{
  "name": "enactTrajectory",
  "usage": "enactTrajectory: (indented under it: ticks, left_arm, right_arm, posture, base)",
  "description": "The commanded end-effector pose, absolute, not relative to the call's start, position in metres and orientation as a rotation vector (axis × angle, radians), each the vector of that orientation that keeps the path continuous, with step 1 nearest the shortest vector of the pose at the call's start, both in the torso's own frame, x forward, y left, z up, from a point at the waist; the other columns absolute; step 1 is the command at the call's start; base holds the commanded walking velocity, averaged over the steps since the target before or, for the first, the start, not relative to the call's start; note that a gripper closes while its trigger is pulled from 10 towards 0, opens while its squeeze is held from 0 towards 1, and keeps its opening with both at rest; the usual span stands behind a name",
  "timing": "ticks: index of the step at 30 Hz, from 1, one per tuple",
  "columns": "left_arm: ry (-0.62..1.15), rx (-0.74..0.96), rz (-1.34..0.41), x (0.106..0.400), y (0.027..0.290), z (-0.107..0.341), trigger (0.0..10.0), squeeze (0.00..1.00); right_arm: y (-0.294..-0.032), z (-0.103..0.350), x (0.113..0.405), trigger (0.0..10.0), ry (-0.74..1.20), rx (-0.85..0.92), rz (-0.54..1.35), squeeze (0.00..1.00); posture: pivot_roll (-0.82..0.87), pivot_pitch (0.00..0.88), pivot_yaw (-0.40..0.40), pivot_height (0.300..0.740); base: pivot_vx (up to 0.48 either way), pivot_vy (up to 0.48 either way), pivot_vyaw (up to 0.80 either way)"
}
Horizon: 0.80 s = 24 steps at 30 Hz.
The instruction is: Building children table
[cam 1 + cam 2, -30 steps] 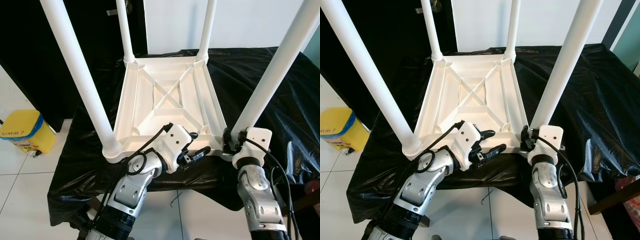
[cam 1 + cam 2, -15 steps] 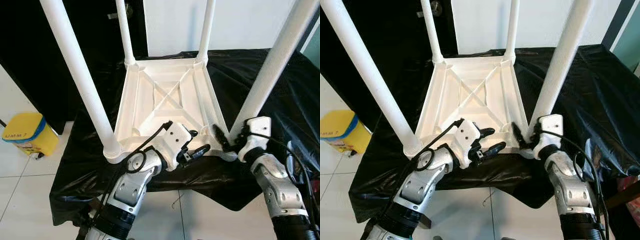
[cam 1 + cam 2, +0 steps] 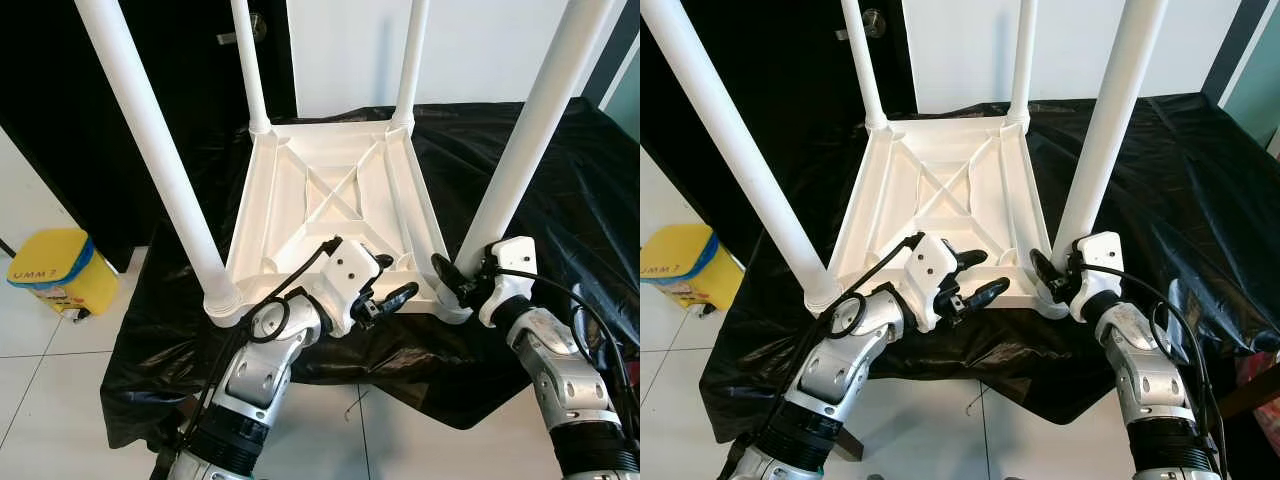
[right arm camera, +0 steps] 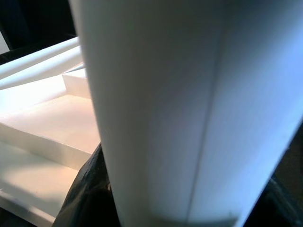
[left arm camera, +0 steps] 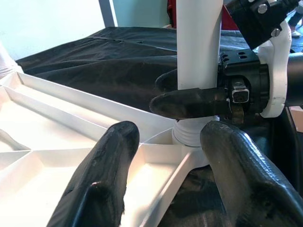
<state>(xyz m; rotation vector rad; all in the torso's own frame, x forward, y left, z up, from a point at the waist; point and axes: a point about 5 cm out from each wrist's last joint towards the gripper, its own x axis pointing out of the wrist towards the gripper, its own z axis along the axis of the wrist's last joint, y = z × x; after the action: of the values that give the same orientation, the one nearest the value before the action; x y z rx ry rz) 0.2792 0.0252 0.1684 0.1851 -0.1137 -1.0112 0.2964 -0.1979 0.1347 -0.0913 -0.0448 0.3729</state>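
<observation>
On the surface (image 3: 560, 180), draped in black sheet, the white table (image 3: 340, 200) lies upside down with its four legs pointing up. My right tool (image 3: 455, 283) is at the near right corner, its black fingers (image 5: 189, 104) closed around the base of the near right leg (image 3: 525, 140), just above the socket; the right wrist view has that leg pressed close between the fingers. My left tool (image 3: 388, 290) hovers at the table's near edge, just beside the same corner, fingers (image 5: 102, 179) spread apart and holding nothing, one over the ribbed underside and one past the rim. The near left leg (image 3: 155, 150) stands in its socket at the opposite near corner, well apart from both tools. A yellow bin (image 3: 55, 270) sits on the tiled floor (image 3: 40, 400) to the left of the surface.
</observation>
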Motion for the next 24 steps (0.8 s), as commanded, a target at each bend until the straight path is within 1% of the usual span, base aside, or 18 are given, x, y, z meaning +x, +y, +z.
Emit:
enactTrajectory:
  ticks: [1,2,5,7,9,11,12,15,16,18,19,22,24]
  left_arm:
    - [-0.112,0.18,-0.946,0.284,0.028,0.167,10.0,0.0]
    - [-0.113,0.178,-0.947,0.284,0.027,0.167,10.0,0.0]
    - [-0.113,0.177,-0.947,0.284,0.027,0.167,10.0,0.0]
    - [-0.114,0.169,-0.946,0.284,0.025,0.167,10.0,0.0]
    - [-0.114,0.169,-0.946,0.284,0.025,0.167,10.0,0.0]
    - [-0.114,0.164,-0.944,0.284,0.024,0.166,10.0,0.0]
    - [-0.114,0.164,-0.944,0.284,0.024,0.166,10.0,0.0]
    - [-0.114,0.144,-0.932,0.284,0.023,0.166,10.0,0.0]
    - [-0.114,0.144,-0.932,0.284,0.023,0.166,10.0,0.0]
    - [-0.112,0.134,-0.921,0.284,0.023,0.166,10.0,0.0]
    - [-0.112,0.134,-0.921,0.284,0.023,0.166,10.0,0.0]
    - [-0.098,0.114,-0.911,0.284,0.021,0.162,10.0,0.0]
    - [-0.095,0.111,-0.91,0.284,0.021,0.162,10.0,0.0]
  right_arm:
    - [-0.189,0.118,0.293,0.0,0.025,-0.068,0.414,0.0]
    - [-0.19,0.117,0.293,10.0,0.022,-0.061,0.391,0.0]
    - [-0.19,0.117,0.294,10.0,0.021,-0.065,0.364,0.0]
    - [-0.192,0.117,0.296,10.0,0.015,-0.077,0.255,0.0]
    - [-0.192,0.117,0.296,10.0,0.015,-0.077,0.255,0.0]
    - [-0.189,0.118,0.296,10.0,0.007,-0.06,0.179,0.0]
    - [-0.189,0.118,0.296,10.0,0.007,-0.06,0.179,0.0]
    - [-0.185,0.117,0.293,10.0,0.008,-0.026,0.006,0.0]
    - [-0.185,0.117,0.293,10.0,0.008,-0.026,0.006,0.0]
    - [-0.182,0.116,0.291,10.0,0.007,-0.017,-0.091,0.0]
    - [-0.182,0.116,0.291,10.0,0.007,-0.017,-0.091,0.0]
    - [-0.175,0.117,0.287,10.0,-0.011,-0.01,-0.226,0.0]
    - [-0.173,0.117,0.286,10.0,-0.014,-0.012,-0.239,0.0]
  posture:
    - [-0.16,0.0,0.017,0.74]
    - [-0.16,0.0,0.018,0.74]
    - [-0.16,0.002,0.015,0.74]
    - [-0.16,0.007,0.015,0.74]
    - [-0.16,0.007,0.015,0.74]
    - [-0.16,0.012,0.011,0.74]
    - [-0.16,0.012,0.011,0.74]
    - [-0.17,0.023,0.003,0.74]
    - [-0.17,0.023,0.003,0.74]
    - [-0.16,0.028,0.0,0.74]
    - [-0.16,0.028,0.0,0.74]
    - [-0.17,0.034,-0.008,0.74]
    - [-0.17,0.034,-0.008,0.74]
  base:
    - [0.0,0.0,0.0]
    - [0.0,0.0,0.0]
    - [0.0,0.0,0.0]
    - [0.0,0.0,0.0]
    - [0.0,0.0,0.0]
    - [0.0,0.0,0.0]
    - [0.0,0.0,0.0]
    - [0.0,0.0,0.0]
    - [0.0,0.0,0.0]
    - [0.0,0.0,0.0]
    - [0.0,0.0,0.0]
    - [0.0,0.0,0.0]
    - [0.0,0.0,0.0]
